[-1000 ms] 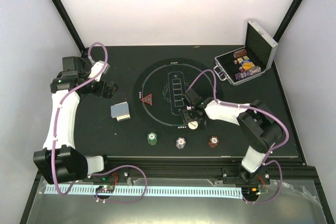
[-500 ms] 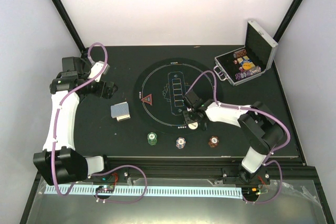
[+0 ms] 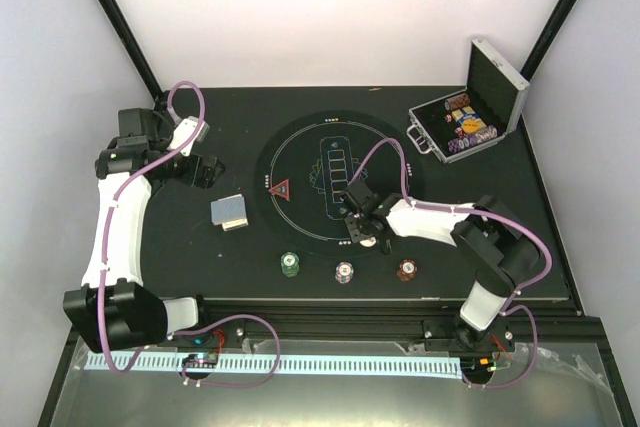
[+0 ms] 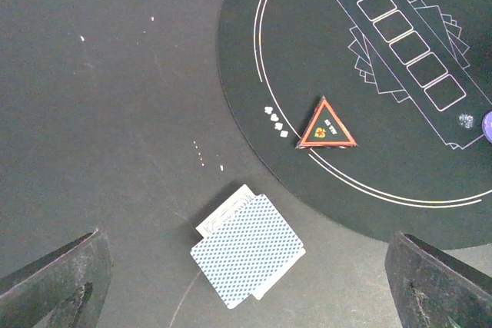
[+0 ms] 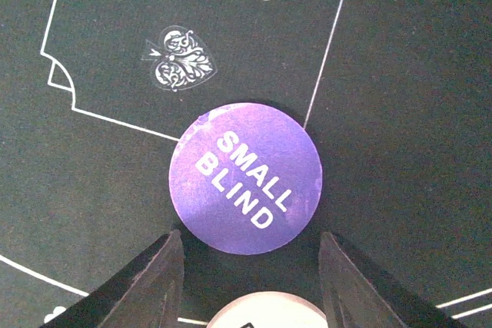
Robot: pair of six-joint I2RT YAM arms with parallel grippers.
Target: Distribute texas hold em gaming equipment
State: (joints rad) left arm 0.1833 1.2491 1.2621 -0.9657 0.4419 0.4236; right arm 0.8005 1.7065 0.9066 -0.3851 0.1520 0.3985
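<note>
Landmark: the large round black mat. Its far half is bare, open to a reach from above. A red triangle marker sits at its left edge, and a card deck lies just outside that edge. Green, purple-white and red-brown chips line the table along its near rim. The right arm crosses its near right rim, and the right gripper hangs low there over a purple disc. An open silver case stands beyond its far right.

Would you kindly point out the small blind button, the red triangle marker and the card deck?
Small blind button [image 5: 244,178]: right wrist view, centre of its purple face.
Triangle marker [image 4: 327,126]: left wrist view, centre of its face.
Card deck [image 4: 247,251]: left wrist view, middle of the top card's back.
</note>
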